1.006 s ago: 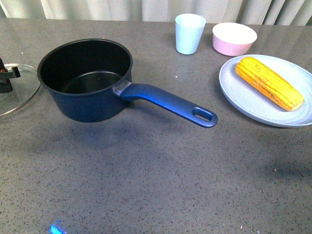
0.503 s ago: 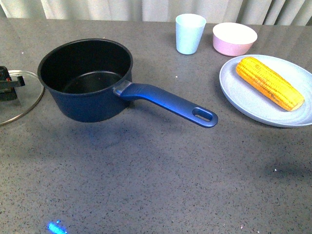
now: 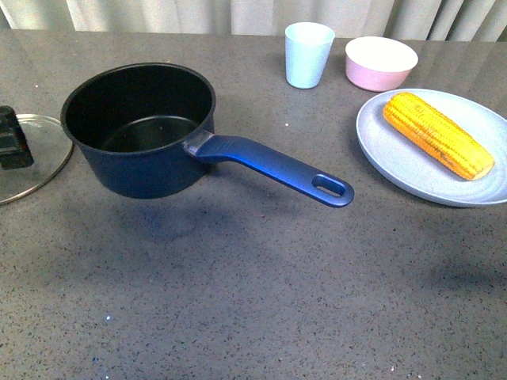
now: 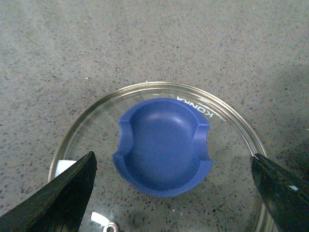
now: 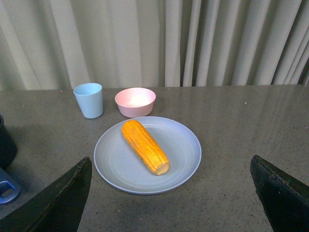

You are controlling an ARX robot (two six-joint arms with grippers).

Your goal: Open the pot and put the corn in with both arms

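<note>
The navy-blue pot [image 3: 139, 131] stands uncovered at the left of the table, its black inside empty and its long handle [image 3: 273, 169] pointing right. Its glass lid [image 3: 36, 162] lies flat on the table to its left. My left gripper [image 4: 174, 195] hangs open over that lid, its fingers [image 4: 67, 198] on either side of the blue knob [image 4: 162, 147] and clear of it. The yellow-orange corn [image 3: 437, 134] lies on a pale blue plate [image 3: 412, 178] at the right. My right gripper [image 5: 171, 205] is open, short of the plate [image 5: 183, 154] and corn [image 5: 145, 146].
A light blue cup [image 3: 307, 54] and a pink bowl [image 3: 380, 62] stand at the back, just beyond the plate. A black part of my left arm [image 3: 12, 138] shows at the left edge. Curtains hang behind the table.
The lid has shifted slightly right and come to rest flat beside the pot. The black left-arm part over it has moved a little lower. A blue glint on the near table has gone.
</note>
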